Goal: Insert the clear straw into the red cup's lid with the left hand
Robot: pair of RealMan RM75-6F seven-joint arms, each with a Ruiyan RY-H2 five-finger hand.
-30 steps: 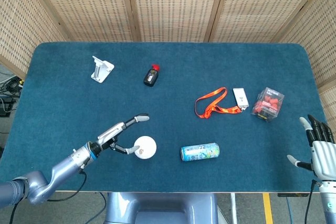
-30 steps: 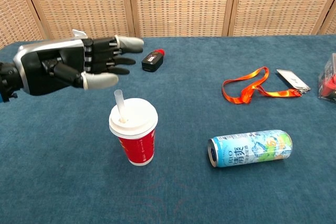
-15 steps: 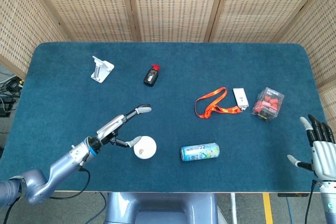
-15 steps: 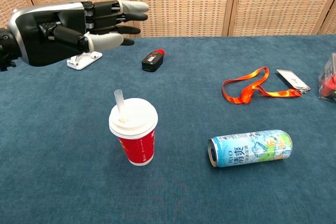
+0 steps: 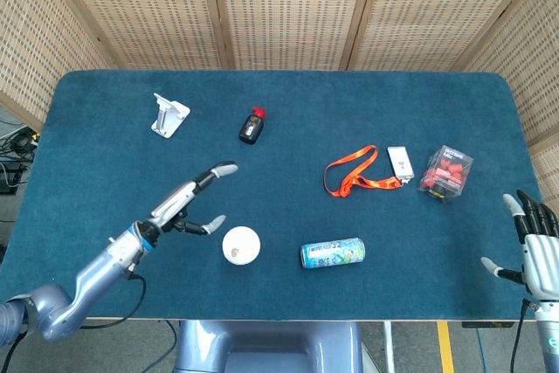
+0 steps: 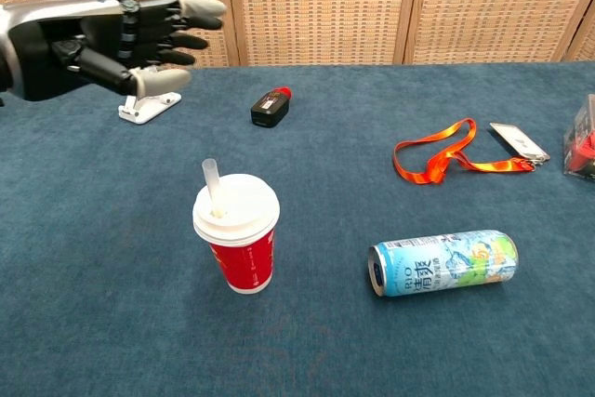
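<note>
The clear straw [image 6: 213,187] stands in the red cup [image 6: 241,259]'s lid [image 6: 244,205] (its lower length hidden), the empty, spread-fingered left hand [image 6: 102,42] apart, while the right hand [image 5: 534,252], frame-clipped, shows spread fingers holding nothing.

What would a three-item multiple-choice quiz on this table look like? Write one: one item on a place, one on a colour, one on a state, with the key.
1. Where does the drink can lie?
A. to the right of the red cup in the chest view
B. behind the cup, by the wall
C. on the cup's lid

2. What colour is the lanyard?
A. green
B. orange
C. white

3. How is the clear straw?
A. lying flat on the table
B. held by the left hand
C. standing in the lid

Key: 1 A, the can lies on its side right of the cup. 2 B, the strap is orange. 3 C, the straw rises from the lid while the left hand, its fingers spread, holds nothing.
</note>
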